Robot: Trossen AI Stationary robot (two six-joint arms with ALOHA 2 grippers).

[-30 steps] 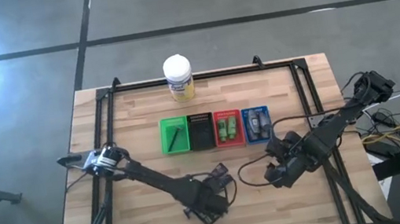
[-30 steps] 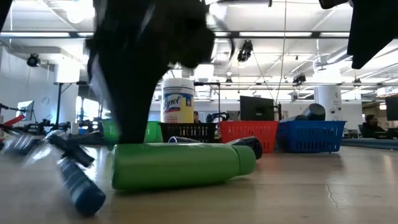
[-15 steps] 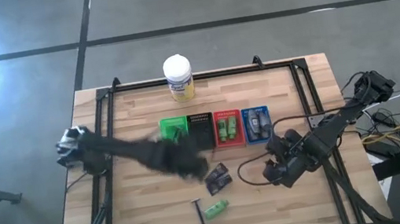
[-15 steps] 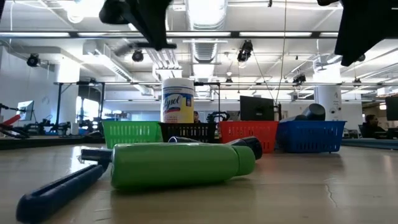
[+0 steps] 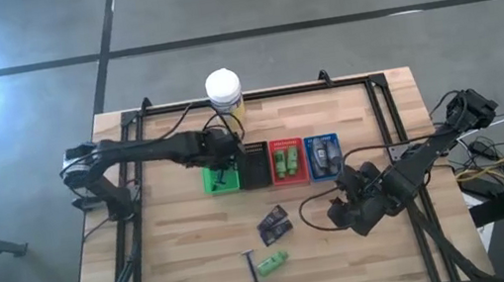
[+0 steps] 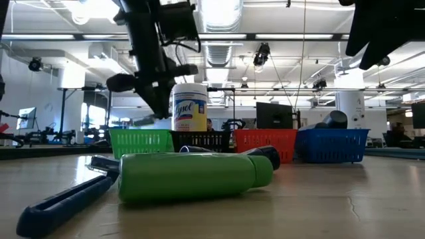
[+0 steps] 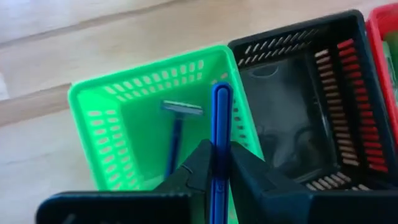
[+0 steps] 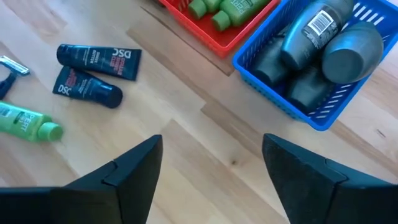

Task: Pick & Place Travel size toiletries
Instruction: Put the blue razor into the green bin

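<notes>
My left gripper (image 5: 221,159) hangs over the green basket (image 5: 220,173), shut on a blue-handled razor (image 7: 221,124). A second razor (image 7: 176,133) lies flat on that basket's floor. Near the table's near edge lie two dark tubes (image 5: 274,223), a green bottle (image 5: 272,263) and another razor (image 5: 251,266). The low view shows that bottle (image 6: 192,176) and razor (image 6: 66,196) up close. My right gripper (image 5: 343,213) is open above bare wood, right of the tubes (image 8: 99,59). Green bottles (image 5: 285,162) fill the red basket, grey tubes (image 5: 323,155) the blue one. My left gripper pinches the razor's blue handle (image 7: 220,163) between its two fingers, coming from above and pointing down. The handle runs along the fingers, and its free end (image 7: 222,93) sticks out past the tips over the green basket. It is lifted clear; the head is hidden.
Four baskets stand in a row mid-table: green, black (image 5: 254,165), red, blue. A white-lidded yellow jar (image 5: 225,96) stands behind them at the far edge. A black frame borders the table. Bare wood lies left of and in front of the baskets.
My left gripper has risen from beside the green bottle near the near edge and swung toward the far edge, carrying a razor. It now hangs over the green basket. One razor and the green bottle stay on the table. My right gripper has kept still.
</notes>
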